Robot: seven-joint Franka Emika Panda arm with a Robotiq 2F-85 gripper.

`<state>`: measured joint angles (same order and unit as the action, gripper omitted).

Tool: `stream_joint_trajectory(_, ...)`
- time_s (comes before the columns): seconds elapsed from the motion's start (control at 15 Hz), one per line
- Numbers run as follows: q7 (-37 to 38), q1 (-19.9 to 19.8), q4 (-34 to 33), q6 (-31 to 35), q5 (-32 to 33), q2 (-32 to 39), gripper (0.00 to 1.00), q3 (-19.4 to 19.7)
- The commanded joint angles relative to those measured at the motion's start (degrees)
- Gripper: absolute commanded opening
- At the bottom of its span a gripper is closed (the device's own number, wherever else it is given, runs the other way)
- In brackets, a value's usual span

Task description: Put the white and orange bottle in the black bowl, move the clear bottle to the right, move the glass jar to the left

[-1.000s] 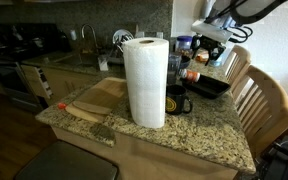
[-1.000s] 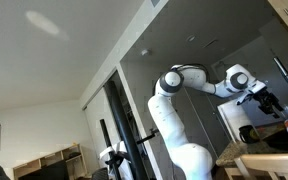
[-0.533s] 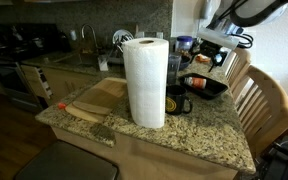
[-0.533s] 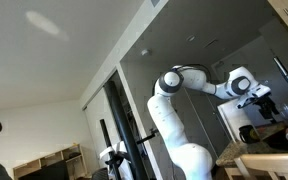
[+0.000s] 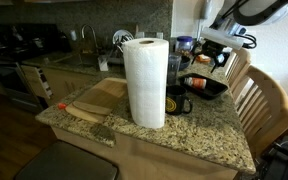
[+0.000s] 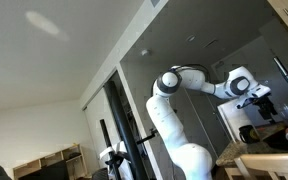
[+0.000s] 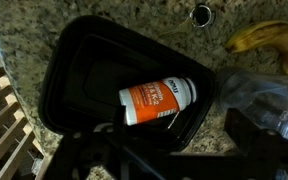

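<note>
Wrist view: we see the white and orange bottle [image 7: 157, 100] lying on its side inside the black bowl [image 7: 64, 75], which sits on the speckled granite table [image 7: 29, 25]. The clear bottle [image 7: 269, 100] is just beside the bowl, near a banana [image 7: 264, 38]. The hand [image 7: 169, 150] is spread wide above the bowl, holding nothing.

End effector [image 5: 222, 54] above black bowl [image 7: 69, 80], opened; white and orange bottle [image 7: 156, 100] released inside.

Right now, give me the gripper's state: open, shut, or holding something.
Gripper: open, holding nothing; the small white and orange plastic bottle lies loose in the glossy black bowl.
</note>
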<state>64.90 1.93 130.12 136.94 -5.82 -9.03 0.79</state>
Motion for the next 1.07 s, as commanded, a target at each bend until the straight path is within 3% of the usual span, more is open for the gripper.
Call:
stream_joint_trajectory(0.0, 3.18, -1.37, -0.21, 1.90, 3.77, 0.25, 1.00, -2.78)
stream_joint_trajectory(0.33, 22.99, -2.92, 0.15, 16.61, 19.70, -0.53, 1.00, -7.22)
stream_joint_trajectory(0.47, 32.99, -4.76, -2.04, 16.89, 28.60, 0.29, 1.00, -8.67)
stream_joint_trajectory(0.53, 27.06, -2.40, -0.92, 16.09, 23.40, 0.08, 1.00, -7.22)
stream_joint_trajectory(0.67, 31.26, -3.25, -1.70, 16.12, 26.80, 0.09, 1.00, -7.78)
stream_joint_trajectory(0.8, 29.47, -2.70, -4.38, 14.08, 25.16, 1.52, 1.00, -7.86)
stream_joint_trajectory(1.0, 14.65, 3.18, -12.70, 8.38, 10.20, 6.45, 1.00, -4.84)
